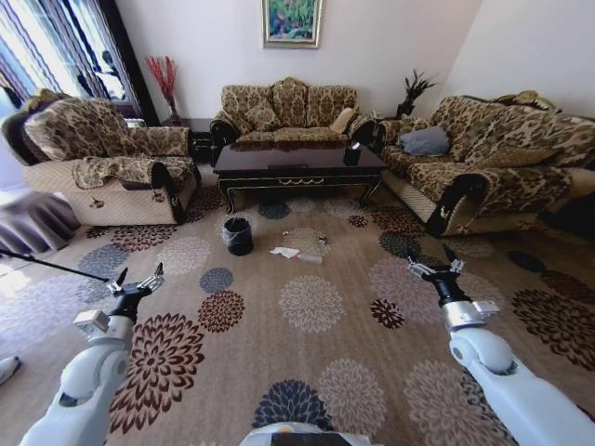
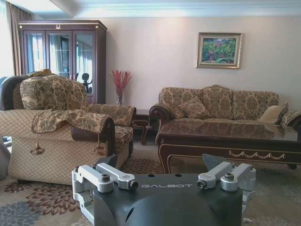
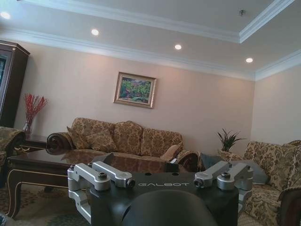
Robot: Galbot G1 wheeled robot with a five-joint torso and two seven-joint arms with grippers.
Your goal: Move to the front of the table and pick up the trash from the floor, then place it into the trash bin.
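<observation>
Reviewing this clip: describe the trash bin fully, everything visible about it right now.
The trash bin is a small round black container with a crinkly clear plastic liner folded over its rim. It stands upright on the floor, on the patterned carpet just in front of the table, near its left front leg. The white crumpled paper lies on the carpet a little to its right, not touching it. Nothing else touches the bin; both grippers are far from it.

White arms, black GALBOT-marked claws
</observation>
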